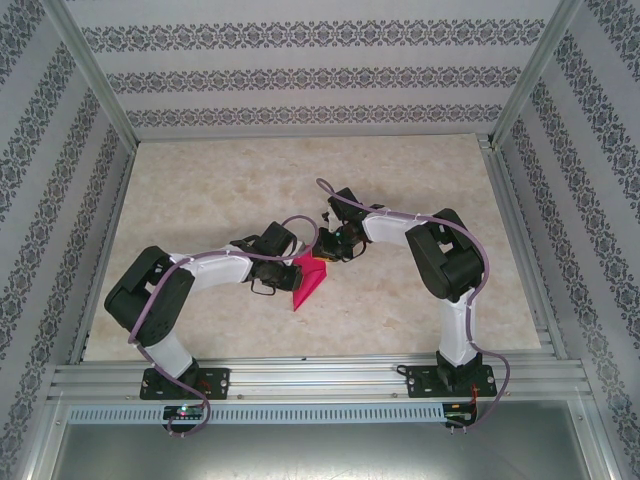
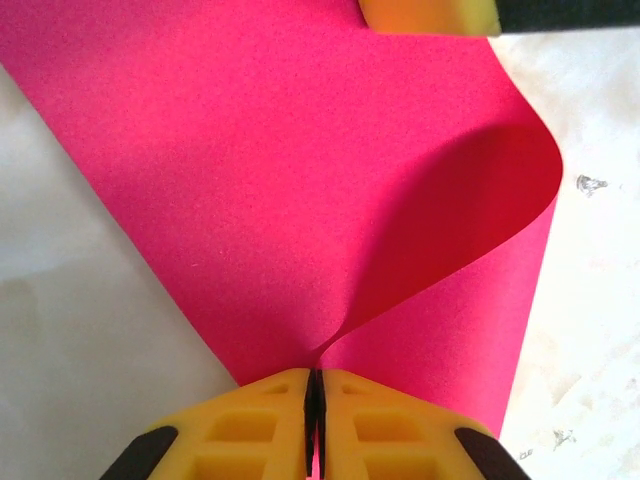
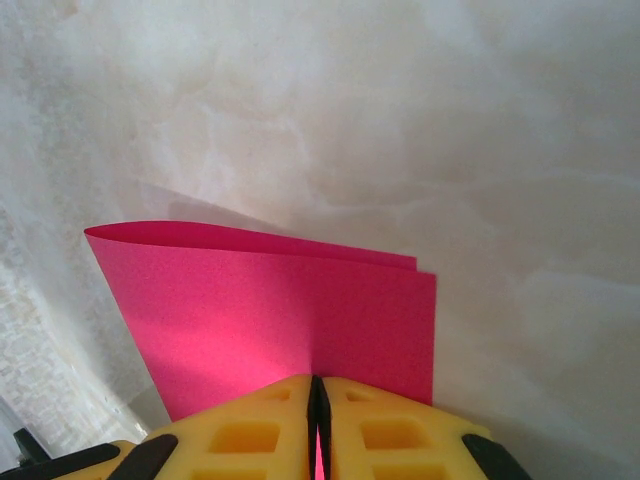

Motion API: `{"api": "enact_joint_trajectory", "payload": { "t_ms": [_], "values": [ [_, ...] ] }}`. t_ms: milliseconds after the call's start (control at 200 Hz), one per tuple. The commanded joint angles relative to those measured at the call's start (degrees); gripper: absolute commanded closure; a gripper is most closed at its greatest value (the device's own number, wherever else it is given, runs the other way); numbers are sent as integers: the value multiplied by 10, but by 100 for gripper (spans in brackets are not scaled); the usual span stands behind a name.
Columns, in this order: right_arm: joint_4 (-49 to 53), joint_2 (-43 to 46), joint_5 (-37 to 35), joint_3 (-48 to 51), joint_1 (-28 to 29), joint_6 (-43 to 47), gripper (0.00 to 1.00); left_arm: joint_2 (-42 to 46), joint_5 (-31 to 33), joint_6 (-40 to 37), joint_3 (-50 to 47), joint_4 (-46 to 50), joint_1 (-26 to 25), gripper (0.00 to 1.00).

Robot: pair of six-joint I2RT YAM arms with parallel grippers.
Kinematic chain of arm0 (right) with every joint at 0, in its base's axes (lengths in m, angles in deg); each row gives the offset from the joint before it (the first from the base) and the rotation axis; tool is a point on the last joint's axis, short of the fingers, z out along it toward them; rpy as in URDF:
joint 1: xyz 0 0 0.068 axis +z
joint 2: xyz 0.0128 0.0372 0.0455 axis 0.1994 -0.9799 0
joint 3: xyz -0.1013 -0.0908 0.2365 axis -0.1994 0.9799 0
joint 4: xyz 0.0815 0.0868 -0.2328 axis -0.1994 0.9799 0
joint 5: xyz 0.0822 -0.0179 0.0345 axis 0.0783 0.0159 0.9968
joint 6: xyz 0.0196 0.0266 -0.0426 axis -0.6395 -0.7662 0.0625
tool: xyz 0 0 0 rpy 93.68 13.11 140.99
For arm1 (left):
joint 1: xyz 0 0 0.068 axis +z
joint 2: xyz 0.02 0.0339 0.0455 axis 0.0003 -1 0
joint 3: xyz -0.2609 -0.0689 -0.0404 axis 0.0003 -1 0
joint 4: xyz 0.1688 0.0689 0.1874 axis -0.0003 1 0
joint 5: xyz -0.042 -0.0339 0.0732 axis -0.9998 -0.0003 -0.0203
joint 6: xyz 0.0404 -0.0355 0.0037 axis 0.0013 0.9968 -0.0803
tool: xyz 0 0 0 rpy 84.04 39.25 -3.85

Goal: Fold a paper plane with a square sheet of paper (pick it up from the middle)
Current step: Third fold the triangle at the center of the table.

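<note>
The square sheet of paper is bright magenta-pink and hangs doubled over between the two arms at the table's middle. My left gripper is shut on one edge of the sheet, which bulges in a soft curve beyond the yellow fingers. My right gripper is shut on the opposite side, where two layers of the sheet lie nearly edge to edge above the marbled tabletop. A yellow fingertip of the right gripper shows at the top of the left wrist view.
The pale marbled tabletop stretches round the arms. Patterned walls and aluminium frame posts close in the back and sides. A metal rail runs along the near edge with both arm bases.
</note>
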Motion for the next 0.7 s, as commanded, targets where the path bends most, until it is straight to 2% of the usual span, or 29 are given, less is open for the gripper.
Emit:
{"api": "enact_joint_trajectory", "payload": {
  "t_ms": [0, 330, 550, 694],
  "values": [
    [27, -31, -31, 26, 9, -8, 88, -14, 0, 4, 1, -13, 6, 87],
    [13, 2, -15, 21, 5, -15, 87, 1, -1, 4, -15, -3, 6, 87],
    [-43, 126, -10, 70, -14, -43, 83, 3, -9, 2, -16, -7, 6, 87],
    [-108, 201, -22, 166, -6, -82, 88, 0, -8, 1, -18, -10, 6, 87]
  ]
}}
